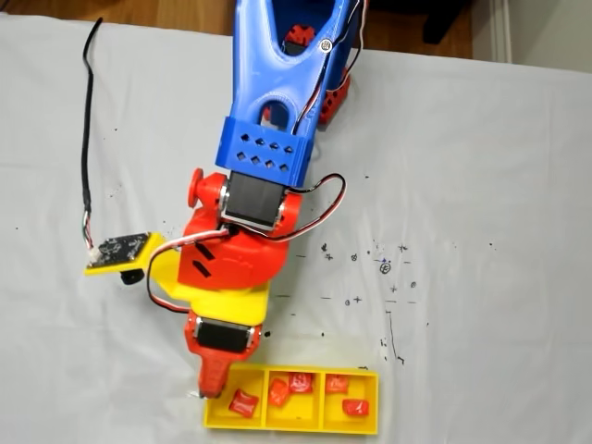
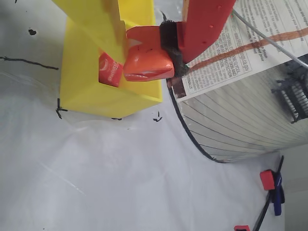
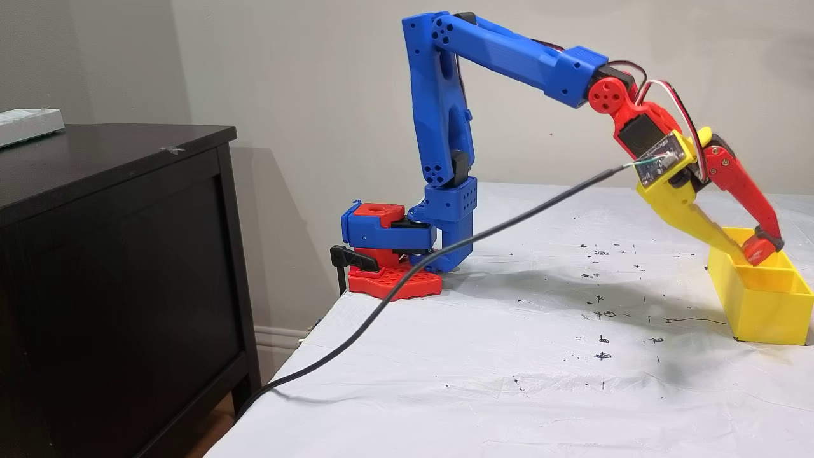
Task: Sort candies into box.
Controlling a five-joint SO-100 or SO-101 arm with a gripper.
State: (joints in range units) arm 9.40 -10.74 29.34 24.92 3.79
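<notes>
At the near edge of the white-covered table (image 1: 481, 185), the box (image 1: 215, 413) — a long yellow tray with three square compartments — lies crosswise in a fixed view from above. Its left compartment holds one red candy (image 1: 243, 402). The middle one holds an orange candy (image 1: 278, 392) touching a second red candy (image 1: 300, 382), and the right one holds two more, a smaller piece (image 1: 337, 383) near the back wall and a red piece (image 1: 355, 407) nearer the front.

The gripper (image 1: 211, 381) hangs over the tray's left end, tip down at the outer corner. In the wrist view its yellow finger (image 2: 103, 19) and red finger (image 2: 204, 24) are closed on an orange candy (image 2: 149, 65) — the wrapper is pinched between them, just above the tray's yellow wall (image 2: 91, 91). Beside it, inside the tray, shows a red candy with white print (image 2: 110, 70).

In a fixed view from the side, the blue arm (image 3: 445, 114) reaches from its clamped base (image 3: 388, 254) out over the table, and the gripper (image 3: 753, 251) is over the far end of the box (image 3: 760, 305). A black cable (image 3: 445, 254) trails from the wrist camera board (image 3: 661, 166) off the table's edge, past a dark cabinet (image 3: 114, 267).
</notes>
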